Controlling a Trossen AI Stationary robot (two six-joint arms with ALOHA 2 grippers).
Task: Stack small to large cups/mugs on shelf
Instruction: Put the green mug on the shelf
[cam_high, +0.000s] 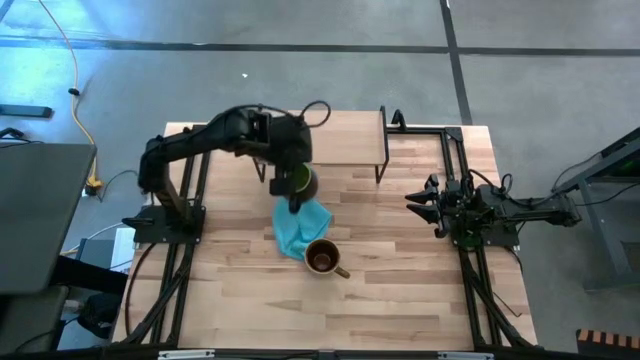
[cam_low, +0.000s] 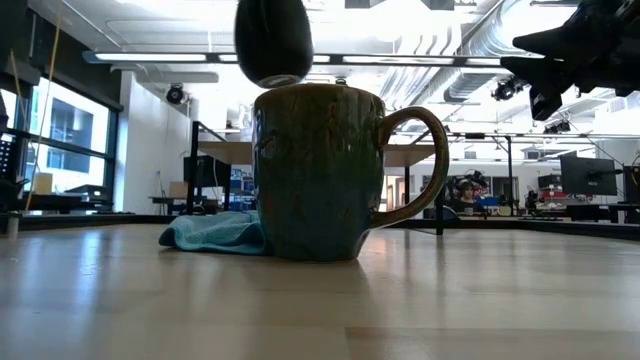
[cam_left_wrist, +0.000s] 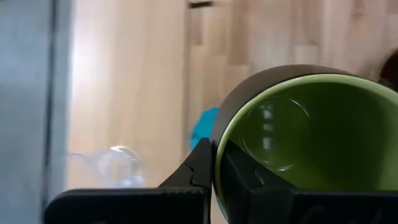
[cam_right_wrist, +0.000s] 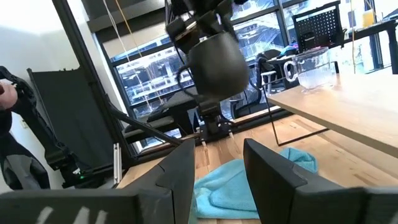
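My left gripper is shut on the dark mug with green inside, up in the air above the teal cloth. In the low view this dark mug hangs above the olive-tan mug. The olive-tan mug, brown inside, stands upright on the table next to the cloth. The clear glass cup stands on the shelf. My right gripper waits open at the table's right side. My left gripper pinches the dark mug's rim wall, one finger outside and one finger inside the green hollow. The fingers come slanting down from above. The mug hangs tilted below them, lifted clear of table and cloth.
The shelf stands at the table's far edge on thin black legs. The crumpled cloth lies between it and the olive-tan mug. Bare wood stretches along the table's near side.
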